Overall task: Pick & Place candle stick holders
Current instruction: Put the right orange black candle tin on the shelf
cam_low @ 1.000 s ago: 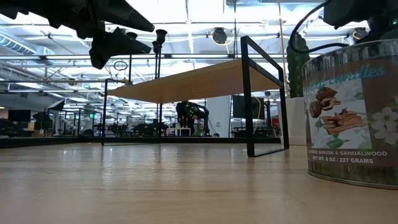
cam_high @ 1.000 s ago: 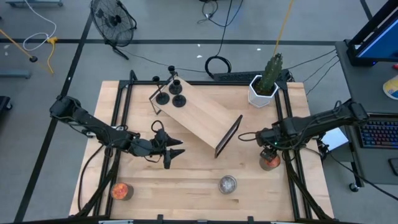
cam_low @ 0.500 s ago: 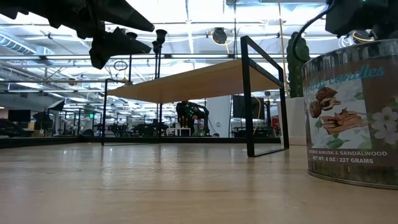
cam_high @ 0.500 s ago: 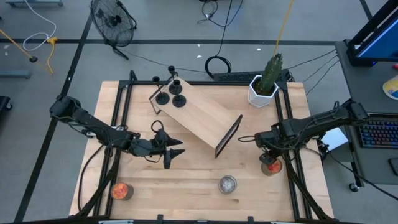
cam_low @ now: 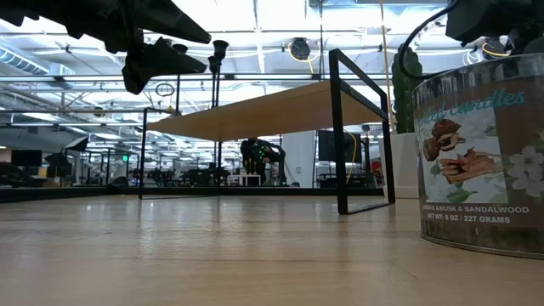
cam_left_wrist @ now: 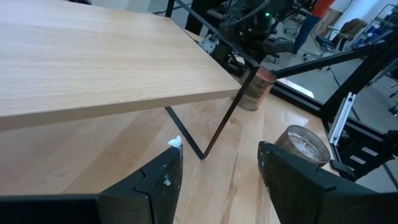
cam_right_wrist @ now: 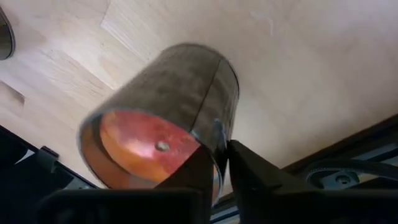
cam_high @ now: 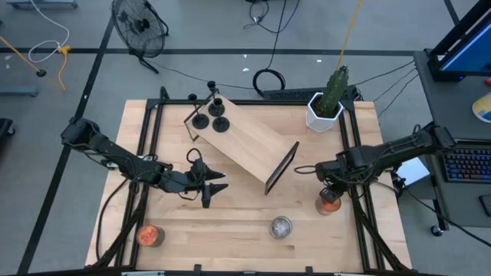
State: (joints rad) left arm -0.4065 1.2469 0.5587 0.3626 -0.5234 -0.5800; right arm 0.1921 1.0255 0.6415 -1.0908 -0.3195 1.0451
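The right gripper point(cam_right_wrist: 221, 171) has just pinched in: a second ago its fingers stood wide above the orange glass candle cup with the paper label point(cam_high: 330, 203), and now they sit narrow on that cup's rim, one finger inside and one outside the glass. The cup has shifted a touch along the wooden tabletop point(cam_high: 230, 230) near the right-hand frame rail, so the grab looks made and the lift should be next, by my reading. The left gripper point(cam_high: 215, 190) hangs half open and empty just beside the tilted light-wood shelf on black metal legs point(cam_high: 245, 142), exactly where it was. Three black candlestick holders with round bases point(cam_high: 211, 119) stand on the far end of that shelf; a second orange glass cup point(cam_high: 149, 234) rests at the near left corner, and the silvery metal cup point(cam_high: 281, 226) between the two orange ones. The white pot with a green cactus point(cam_high: 325, 107) keeps the far right corner. From table height the silvery cup's label fills the right edge, the cup cut off, and the grip itself is out of frame there.
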